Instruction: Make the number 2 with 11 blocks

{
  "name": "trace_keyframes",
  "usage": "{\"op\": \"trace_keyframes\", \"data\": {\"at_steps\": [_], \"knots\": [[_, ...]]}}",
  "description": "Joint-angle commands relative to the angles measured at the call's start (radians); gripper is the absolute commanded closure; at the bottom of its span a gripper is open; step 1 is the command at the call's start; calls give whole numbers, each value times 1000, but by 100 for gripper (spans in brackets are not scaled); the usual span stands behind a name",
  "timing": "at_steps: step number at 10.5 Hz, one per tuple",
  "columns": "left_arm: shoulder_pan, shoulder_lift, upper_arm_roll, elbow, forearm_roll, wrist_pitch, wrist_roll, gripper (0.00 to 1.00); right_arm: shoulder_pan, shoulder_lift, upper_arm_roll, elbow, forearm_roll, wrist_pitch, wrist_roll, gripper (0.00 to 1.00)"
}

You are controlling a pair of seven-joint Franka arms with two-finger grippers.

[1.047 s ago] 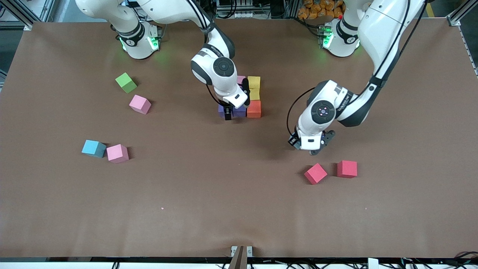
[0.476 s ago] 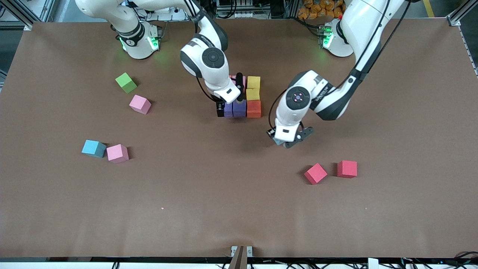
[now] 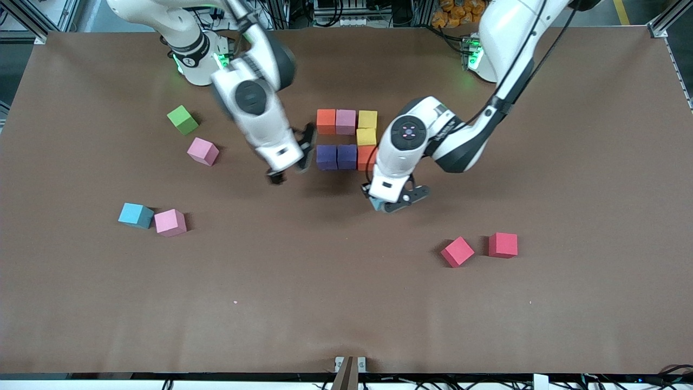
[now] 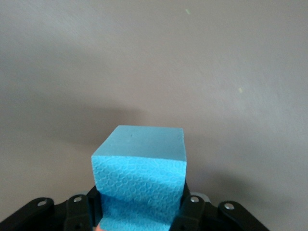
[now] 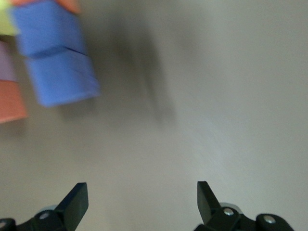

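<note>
Seven foam cubes (image 3: 346, 138) of the part-built number 2 sit upper centre of frame. Just below them, the left gripper (image 3: 391, 205) pinches a light blue foam cube (image 4: 139, 180) above bare brown table (image 3: 346, 303). The right gripper (image 3: 291, 162), fingers spread and empty, hangs beside the two purple cubes (image 5: 55, 57).

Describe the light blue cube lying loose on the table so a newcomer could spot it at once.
Start at the right arm's end of the brown table. Nearer the front camera than the green cube, two cubes sit touching. The light blue cube is the outer one, beside a pink cube.
</note>
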Motion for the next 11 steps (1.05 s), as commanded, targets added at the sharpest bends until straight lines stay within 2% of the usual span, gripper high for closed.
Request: {"op": "trace_keyframes", "data": {"at_steps": [1, 3, 5, 9, 11], "knots": [[-187, 90, 145, 176, -58, -84, 28, 100, -207, -8, 10, -13, 21, -2, 22, 0], [-227, 106, 163, 198, -80, -86, 41, 100, -398, 36, 10, -13, 26, 28, 76, 0], [-264, 110, 183, 209, -79, -86, 98, 100, -512, 117, 12, 37, 26, 39, 183, 0], [-353, 171, 247, 282, -85, -89, 155, 100, -535, 232, 9, 158, 23, 52, 365, 0], [-446, 210, 348, 331, -158, -89, 157, 100, -550, 271, 9, 171, 11, 56, 353, 0]]}}
